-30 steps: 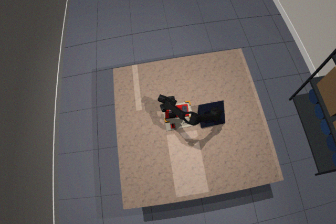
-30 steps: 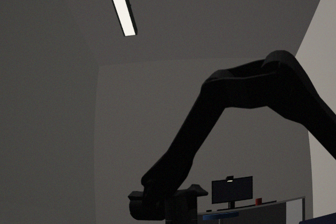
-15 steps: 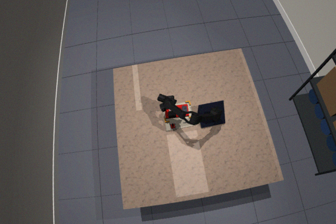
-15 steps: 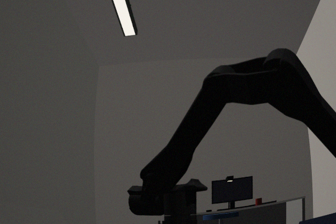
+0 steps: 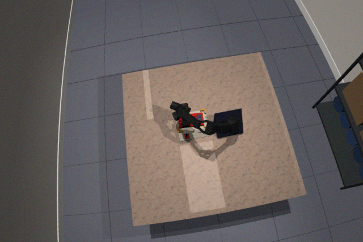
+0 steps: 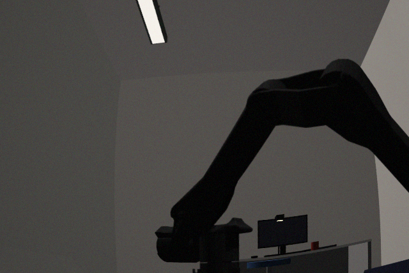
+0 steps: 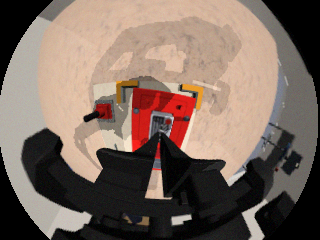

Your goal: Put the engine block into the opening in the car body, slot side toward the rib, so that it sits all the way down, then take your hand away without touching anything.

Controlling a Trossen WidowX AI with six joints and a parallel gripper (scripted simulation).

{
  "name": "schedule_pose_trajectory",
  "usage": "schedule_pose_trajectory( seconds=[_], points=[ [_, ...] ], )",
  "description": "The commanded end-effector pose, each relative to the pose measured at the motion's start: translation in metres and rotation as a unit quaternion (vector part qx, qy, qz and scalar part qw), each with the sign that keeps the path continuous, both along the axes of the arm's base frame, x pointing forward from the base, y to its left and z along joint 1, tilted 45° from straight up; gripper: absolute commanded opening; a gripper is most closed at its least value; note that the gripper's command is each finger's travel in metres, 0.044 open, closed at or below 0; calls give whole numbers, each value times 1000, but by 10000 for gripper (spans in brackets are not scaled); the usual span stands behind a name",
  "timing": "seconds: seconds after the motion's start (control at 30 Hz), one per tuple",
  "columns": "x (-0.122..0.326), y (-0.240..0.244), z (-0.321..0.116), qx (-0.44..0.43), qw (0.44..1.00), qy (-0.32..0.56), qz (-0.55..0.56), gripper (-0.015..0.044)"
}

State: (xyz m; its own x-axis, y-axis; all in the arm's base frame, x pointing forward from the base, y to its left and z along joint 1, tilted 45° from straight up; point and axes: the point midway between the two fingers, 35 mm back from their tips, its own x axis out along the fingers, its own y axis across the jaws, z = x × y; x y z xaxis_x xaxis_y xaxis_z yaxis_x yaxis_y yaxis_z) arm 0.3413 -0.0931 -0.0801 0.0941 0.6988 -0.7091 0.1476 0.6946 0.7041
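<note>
The red car body (image 7: 142,100) (image 5: 201,124) lies on the pale board (image 7: 99,89) (image 5: 195,134). The grey engine block (image 7: 163,117), with a small red part on top, sits in the car body's opening in the wrist view. My gripper (image 7: 159,135) is shut, with nothing between its fingers. Its tips are over the near end of the engine block and hide part of it. I cannot tell whether they touch it. The slot, the rib and the block's depth are not clear. In the top view the arm hides the block, and the exterior view shows neither block nor car body.
Yellow corner brackets (image 7: 127,84) (image 7: 199,92) (image 5: 203,110) stand at the car body's corners. A red block with a black handle (image 7: 104,111) (image 5: 186,135) stands on the board beside the car body. The arm's base stands on a dark blue plate (image 5: 219,118) near the board.
</note>
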Motion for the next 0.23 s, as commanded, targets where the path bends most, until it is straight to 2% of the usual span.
schedule_pose_trajectory(
  seconds=[0.0,0.2],
  points=[
    [0,-1,0,-2,1000,-2,3,0],
    [0,-1,0,-2,1000,-2,3,0]
  ],
)
